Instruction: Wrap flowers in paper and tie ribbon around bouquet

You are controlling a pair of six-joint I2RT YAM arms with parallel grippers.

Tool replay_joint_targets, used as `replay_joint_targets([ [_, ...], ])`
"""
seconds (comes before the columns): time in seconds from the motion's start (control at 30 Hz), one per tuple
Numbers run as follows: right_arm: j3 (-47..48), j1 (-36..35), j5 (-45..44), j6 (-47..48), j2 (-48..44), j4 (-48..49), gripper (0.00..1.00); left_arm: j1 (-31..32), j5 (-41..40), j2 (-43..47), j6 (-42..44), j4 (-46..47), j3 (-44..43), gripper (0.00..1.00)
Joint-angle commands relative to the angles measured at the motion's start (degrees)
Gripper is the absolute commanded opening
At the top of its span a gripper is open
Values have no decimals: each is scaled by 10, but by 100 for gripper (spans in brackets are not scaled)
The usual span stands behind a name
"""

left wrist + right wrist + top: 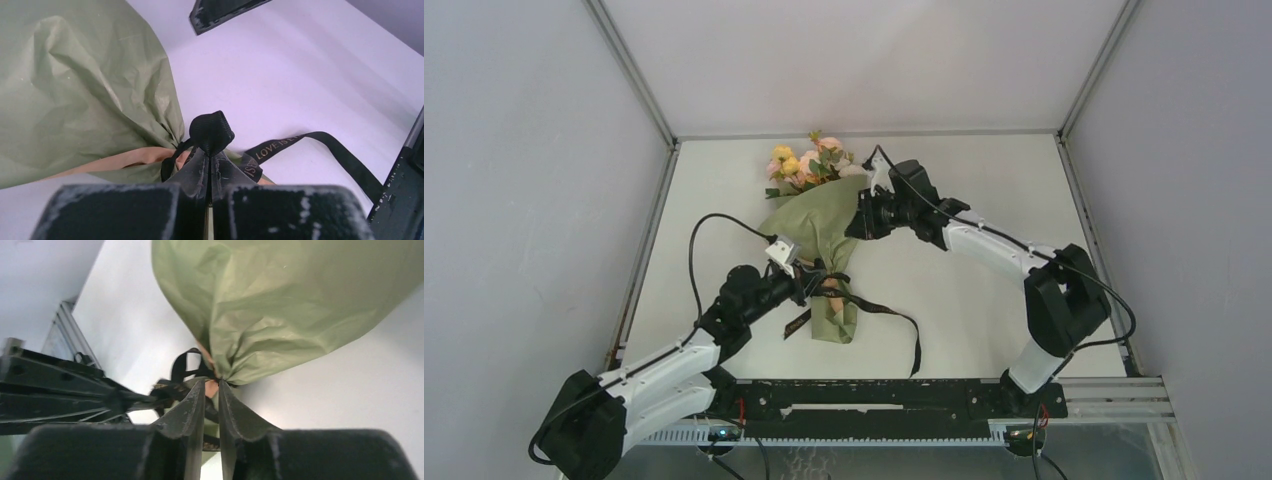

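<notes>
At the neck of the bouquet, the left gripper pinches a loop of ribbon lettered "LOVE IS" (rest unreadable); the right gripper stands slightly parted by the paper.

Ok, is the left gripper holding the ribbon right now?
Yes, the left gripper is shut on a black loop of the ribbon.

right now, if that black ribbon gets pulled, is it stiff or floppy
Probably floppy: the ribbon trails in limp curves across the table. Likely thin and light too: it folds into a small loop in the left gripper.
</notes>
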State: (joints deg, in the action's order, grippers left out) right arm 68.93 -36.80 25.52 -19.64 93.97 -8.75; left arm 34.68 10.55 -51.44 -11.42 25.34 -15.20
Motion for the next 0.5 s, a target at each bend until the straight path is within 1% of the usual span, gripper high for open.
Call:
replay_joint_targets([
  [0.0,56,5,58,99,53,-37,21,-4,24,20,37,61,13,0],
  [0.1,99,0,108,141,110,-79,16,-4,51,25,55,74,10,0],
  [0.17,117,-6,139,162,134,-95,15,-4,54,22,58,79,7,0],
  [0.3,123,-11,165,177,162,-97,16,-4,52,15,65,78,9,0],
  [0.4,123,-13,209,184,176,-92,16,-6,47,12,68,77,9,0],
  [0.47,122,-17,233,185,185,-83,19,-6,45,10,75,77,9,0],
])
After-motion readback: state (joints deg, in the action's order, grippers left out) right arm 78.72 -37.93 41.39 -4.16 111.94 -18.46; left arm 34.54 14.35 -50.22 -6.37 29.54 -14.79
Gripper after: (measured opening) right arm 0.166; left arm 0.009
